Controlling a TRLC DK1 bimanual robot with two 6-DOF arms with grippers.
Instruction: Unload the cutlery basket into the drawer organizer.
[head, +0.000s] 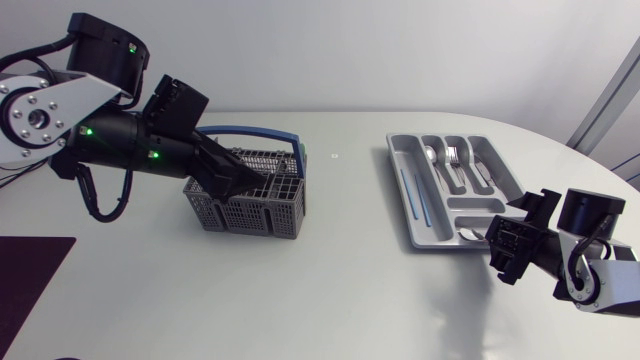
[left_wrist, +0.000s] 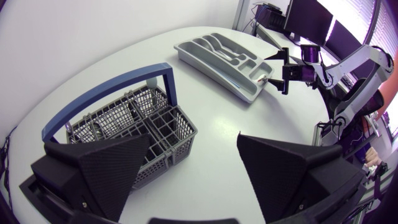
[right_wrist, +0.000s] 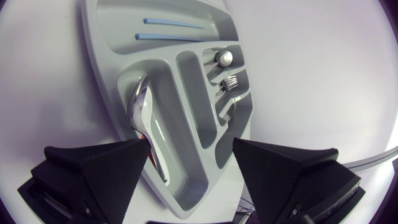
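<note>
Surface: I am looking down on a pale, glossy table (head: 330, 300); a dark mat (head: 30, 270) is lying at the head view's lower left.
Cutlery basket (head: 250, 200): grey mesh with a blue handle, it is standing left of centre.
Drawer organizer (head: 500, 170): this grey tray is sitting right of centre, holding a spoon (head: 430, 155), a fork (head: 455, 155) and thin blue sticks (head: 415, 195).
Left gripper (head: 240, 178): it is hanging over the basket, fingers spread wide and gripping nothing.
Right gripper (head: 510, 240): it is hovering at the organizer's lower end, fingers wide apart and holding nothing.
Right wrist view only: a large spoon (right_wrist: 140, 112) is lying in a compartment just ahead of one finger.
Left wrist view only: the basket's inner dividers are showing.
</note>
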